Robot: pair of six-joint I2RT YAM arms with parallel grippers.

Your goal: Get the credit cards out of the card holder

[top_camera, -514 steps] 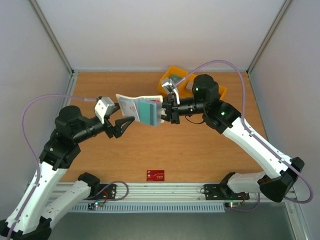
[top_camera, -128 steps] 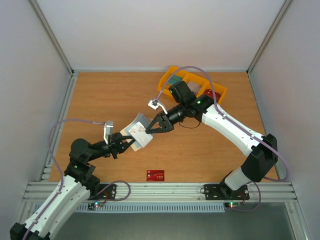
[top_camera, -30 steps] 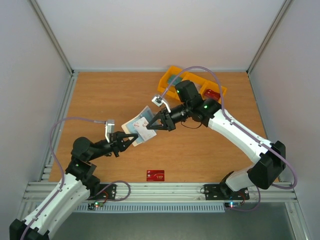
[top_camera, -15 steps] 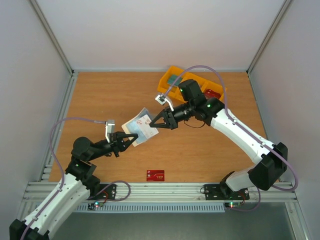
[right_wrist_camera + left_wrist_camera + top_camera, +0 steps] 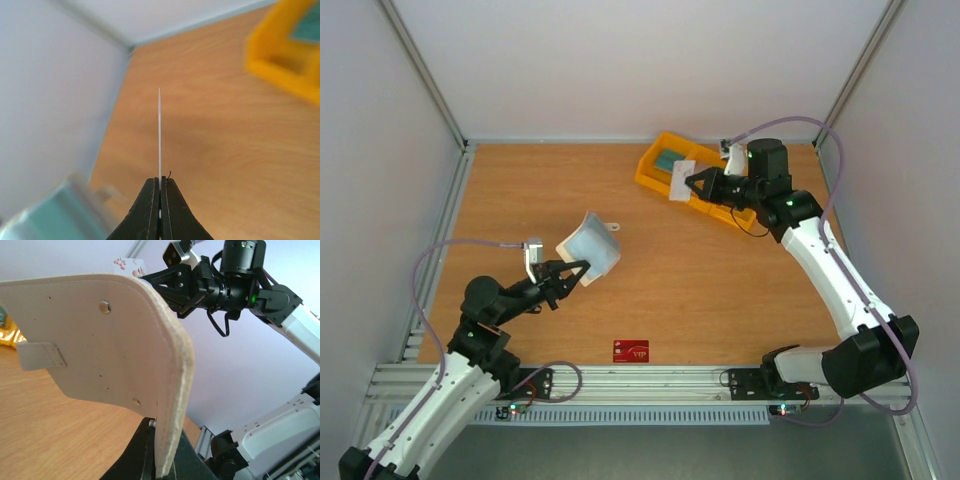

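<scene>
Near bin (image 5: 651,173) rim, right end effector (image 5: 692,183) pinching card (image 5: 681,180), left end effector (image 5: 581,271) clamping wallet (image 5: 592,245)

The left arm (image 5: 430,400) and right arm (image 5: 835,275) are built of white shells joined by rounded black housings, some lit with a small green light (image 5: 757,153). A pale lilac cable (image 5: 417,285) runs from each wrist to black bases on the aluminium rail (image 5: 640,385), where tiny red and green lights glow. The left gripper (image 5: 582,267) and right gripper (image 5: 690,182) are black, with tapering wedge fingers (image 5: 149,212), each carrying a silver-grey camera block (image 5: 532,250).
</scene>
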